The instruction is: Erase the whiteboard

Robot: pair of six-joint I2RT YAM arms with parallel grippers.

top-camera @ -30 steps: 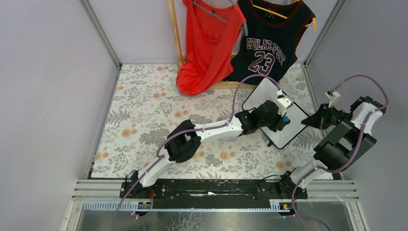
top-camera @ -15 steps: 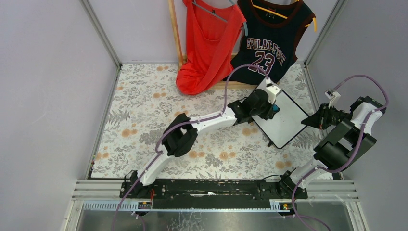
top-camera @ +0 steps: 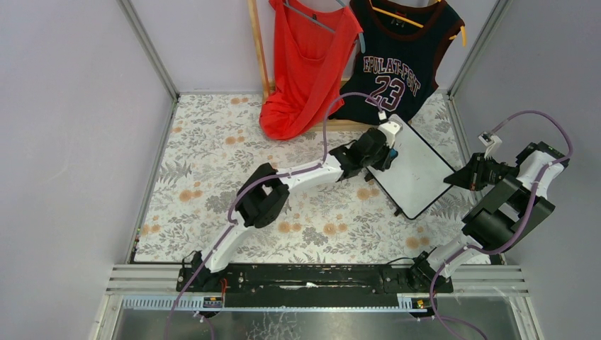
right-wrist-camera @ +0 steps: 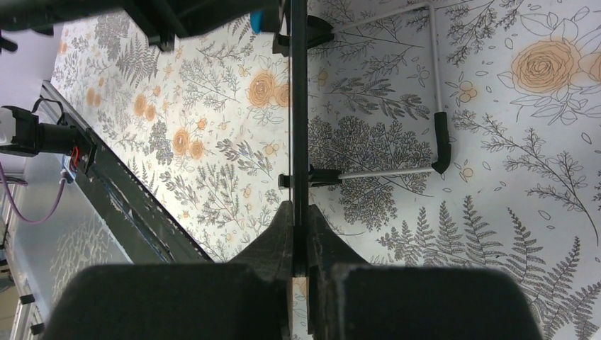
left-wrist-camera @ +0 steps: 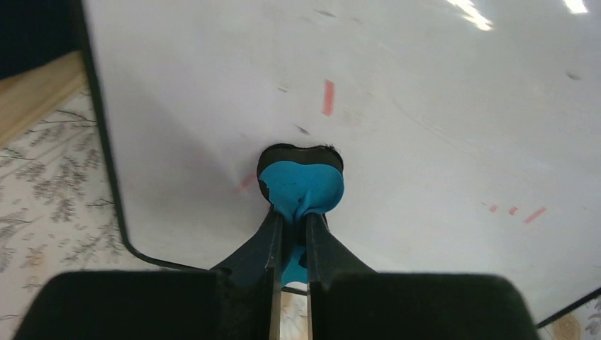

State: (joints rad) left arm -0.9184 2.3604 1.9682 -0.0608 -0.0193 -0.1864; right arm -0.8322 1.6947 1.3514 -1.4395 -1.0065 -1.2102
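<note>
Left pincer (left-wrist-camera: 290,221) is clenched on the blue eraser (left-wrist-camera: 301,185), which presses against the whiteboard (left-wrist-camera: 439,142) near one corner, beside short red marks (left-wrist-camera: 328,97). Right pincer (right-wrist-camera: 299,212) is clamped on the whiteboard's right edge. The floral tabletop (top-camera: 212,163) lies beneath the whiteboard.

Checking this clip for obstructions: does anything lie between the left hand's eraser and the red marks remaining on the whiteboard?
Nothing visible does. The blue eraser in the left hand sits on the whiteboard, and bare white surface runs to the red marks. The right hand clamps the board's edge.
</note>
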